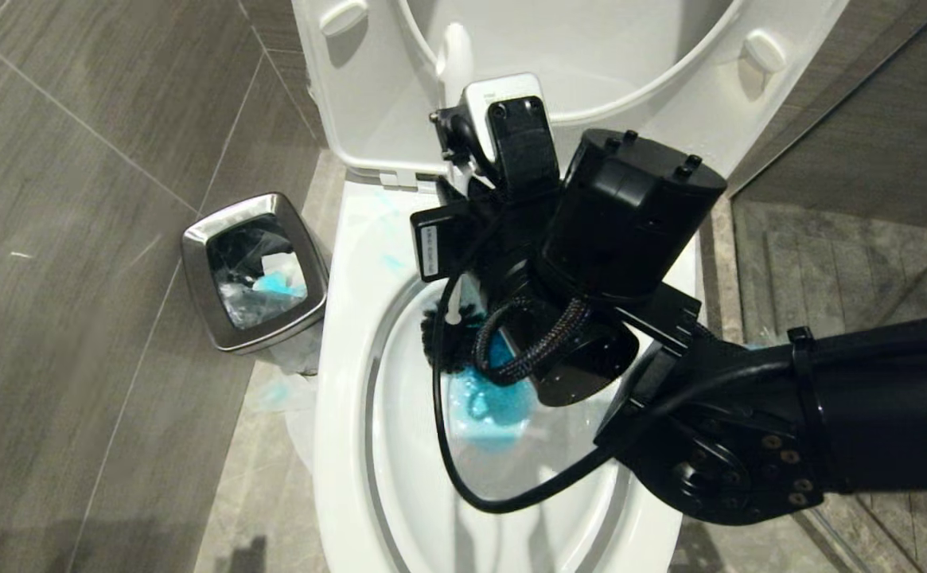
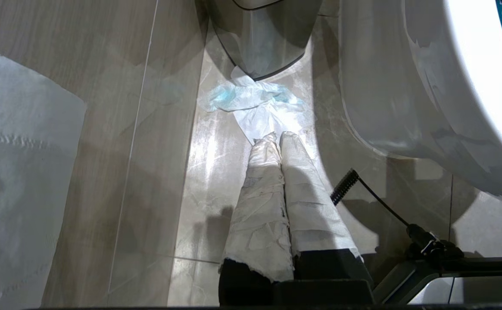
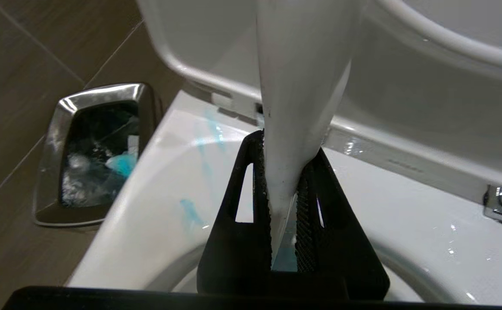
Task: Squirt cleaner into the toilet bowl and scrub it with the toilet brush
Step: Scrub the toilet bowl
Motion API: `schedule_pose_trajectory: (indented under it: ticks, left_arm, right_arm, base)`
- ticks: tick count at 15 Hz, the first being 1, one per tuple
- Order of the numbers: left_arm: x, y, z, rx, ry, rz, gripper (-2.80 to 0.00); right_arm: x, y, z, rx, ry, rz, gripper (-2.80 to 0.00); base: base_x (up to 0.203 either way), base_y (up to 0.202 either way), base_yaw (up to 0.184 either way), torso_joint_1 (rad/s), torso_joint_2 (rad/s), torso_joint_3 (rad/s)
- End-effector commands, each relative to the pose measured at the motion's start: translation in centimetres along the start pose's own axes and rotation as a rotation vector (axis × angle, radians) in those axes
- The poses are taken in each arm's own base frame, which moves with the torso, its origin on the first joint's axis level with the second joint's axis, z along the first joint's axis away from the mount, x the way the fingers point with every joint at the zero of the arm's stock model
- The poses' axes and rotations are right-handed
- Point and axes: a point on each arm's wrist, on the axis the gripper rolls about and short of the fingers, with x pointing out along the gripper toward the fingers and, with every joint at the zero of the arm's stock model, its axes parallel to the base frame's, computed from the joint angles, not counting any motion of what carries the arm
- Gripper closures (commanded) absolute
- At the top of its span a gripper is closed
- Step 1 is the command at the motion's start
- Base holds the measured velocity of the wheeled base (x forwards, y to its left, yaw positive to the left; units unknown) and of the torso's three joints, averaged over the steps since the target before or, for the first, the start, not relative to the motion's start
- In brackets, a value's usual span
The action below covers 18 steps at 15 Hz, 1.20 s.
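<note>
The white toilet bowl (image 1: 344, 382) stands with its seat and lid raised. The cleaner (image 1: 495, 402) tints the water in it vivid blue, and pale blue streaks (image 3: 190, 211) mark the rim. My right gripper (image 3: 286, 144) hangs over the bowl, shut on the white handle of the toilet brush (image 3: 298, 86). The brush's dark bristle head (image 1: 449, 338) sits low inside the bowl at the edge of the blue water. In the head view the right wrist hides the fingers. My left gripper (image 2: 280, 137), its fingers wrapped in white tape, is shut and empty, low beside the bowl's outer wall (image 2: 384, 86).
A small square steel bin (image 1: 255, 267) holding blue-stained tissues stands left of the bowl. A crumpled blue-stained tissue (image 2: 255, 101) lies on the floor at the bin's foot. A glass shower wall (image 1: 853, 199) runs along the right side. Grey wall tiles (image 1: 73, 239) rise on the left.
</note>
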Motion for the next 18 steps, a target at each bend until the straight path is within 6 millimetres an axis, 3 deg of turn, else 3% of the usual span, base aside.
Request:
schedule_pose_trajectory:
  ticks: [1, 7, 13, 15, 18]
  left_arm:
    - [0.0, 0.0, 0.0, 0.000, 0.001, 0.000, 0.00]
    - [0.0, 0.0, 0.0, 0.000, -0.001, 0.000, 0.00]
    - [0.0, 0.0, 0.0, 0.000, 0.001, 0.001, 0.00]
    - [0.0, 0.0, 0.0, 0.000, 0.001, 0.000, 0.00]
    - [0.0, 0.0, 0.0, 0.000, -0.001, 0.002, 0.00]
  right_arm:
    - [-0.8, 1.1, 0.2, 0.003, 0.005, 0.029, 0.00]
    - [-3.8, 0.4, -0.4, -0.048, 0.074, 0.114, 0.00]
    - [-2.9, -1.8, -0.3, -0.011, -0.077, 0.164, 0.00]
    - [-3.6, -2.2, -0.9, -0.012, -0.098, 0.197, 0.00]
    - [-3.8, -2.5, -0.3, 0.037, -0.200, 0.179, 0.00]
  base:
    - [0.000, 0.000, 0.000, 0.000, 0.00, 0.000]
    - [0.000, 0.000, 0.000, 0.000, 0.00, 0.000]
    - [0.000, 0.000, 0.000, 0.000, 0.00, 0.000]
    - [0.000, 0.000, 0.000, 0.000, 0.00, 0.000]
    - [0.000, 0.000, 0.000, 0.000, 0.00, 0.000]
